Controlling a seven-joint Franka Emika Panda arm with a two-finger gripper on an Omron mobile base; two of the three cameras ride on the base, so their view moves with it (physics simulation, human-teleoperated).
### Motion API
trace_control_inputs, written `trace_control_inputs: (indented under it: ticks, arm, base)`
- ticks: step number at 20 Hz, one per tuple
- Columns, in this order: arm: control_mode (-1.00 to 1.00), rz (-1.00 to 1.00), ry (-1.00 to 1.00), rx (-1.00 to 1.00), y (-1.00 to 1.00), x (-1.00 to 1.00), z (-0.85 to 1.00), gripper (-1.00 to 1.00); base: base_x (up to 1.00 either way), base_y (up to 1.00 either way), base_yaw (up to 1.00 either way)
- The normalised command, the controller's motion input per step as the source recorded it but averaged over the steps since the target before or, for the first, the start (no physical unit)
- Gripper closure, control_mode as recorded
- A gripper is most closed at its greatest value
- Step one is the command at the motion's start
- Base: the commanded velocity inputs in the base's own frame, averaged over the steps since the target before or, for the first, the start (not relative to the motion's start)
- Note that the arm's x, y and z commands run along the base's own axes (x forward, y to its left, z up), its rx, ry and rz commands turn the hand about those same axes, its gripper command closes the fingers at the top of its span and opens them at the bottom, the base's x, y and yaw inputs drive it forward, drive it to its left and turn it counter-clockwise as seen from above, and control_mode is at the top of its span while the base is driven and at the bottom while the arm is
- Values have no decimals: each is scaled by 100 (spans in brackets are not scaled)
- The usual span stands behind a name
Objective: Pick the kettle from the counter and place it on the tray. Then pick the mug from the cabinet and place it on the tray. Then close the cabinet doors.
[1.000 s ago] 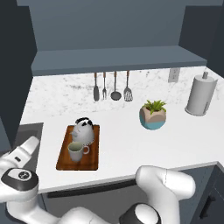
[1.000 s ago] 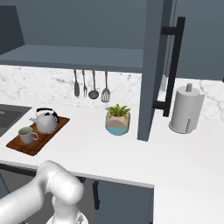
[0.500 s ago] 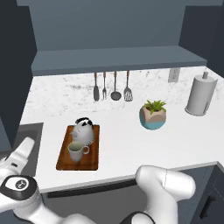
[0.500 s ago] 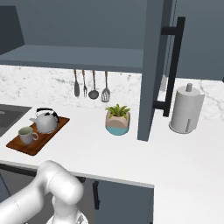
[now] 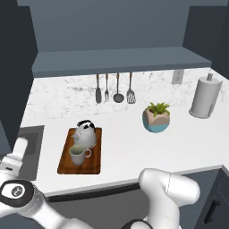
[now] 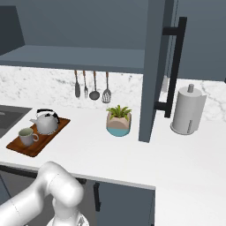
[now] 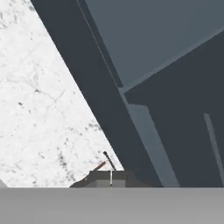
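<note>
1. One kettle [image 5: 85, 133], one mug [image 5: 78, 155] and one tray [image 5: 81, 151] sit on the table [image 5: 129, 147]; both vessels stand on the tray, the mug just in front of the kettle.
2. The kettle is a squat silver-grey dome with a black arched handle and knob. The mug is pale beige-grey with a single side handle and is smaller than the kettle. The tray is a flat reddish-brown wooden board with a slight rim.
3. One hand [image 7: 110, 178] is seen in the hand view, its two dark tips pressed together at the bottom edge, clenched with nothing between them.
4. Ahead of the hand lies speckled white marble on one side and a dark slate-blue cabinet [image 7: 144, 87] edge on the other, running slantwise across its view.
5. Two cabinet doors stand open; one door [image 6: 154, 70], with a long black bar handle [image 6: 173, 66], juts out over the table in the right base view.
6. Four utensils [image 5: 114, 88] hang on the backsplash.
7. One potted plant [image 5: 156, 117] and one paper towel roll [image 5: 205, 96] stand on the table, well apart from the tray.
</note>
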Motion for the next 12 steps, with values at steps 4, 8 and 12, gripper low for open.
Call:
trace_control_inputs:
  ticks: [4,8,12]
  arm:
    - [-100,0,-18,-21,4,-1,21,100]
    - [-100,0,-20,-23,0,-8,1,100]
    - [-100,0,-25,-22,0,-12,0,100]
  base:
    - [0,0,0]
    - [0,0,0]
    - [0,0,0]
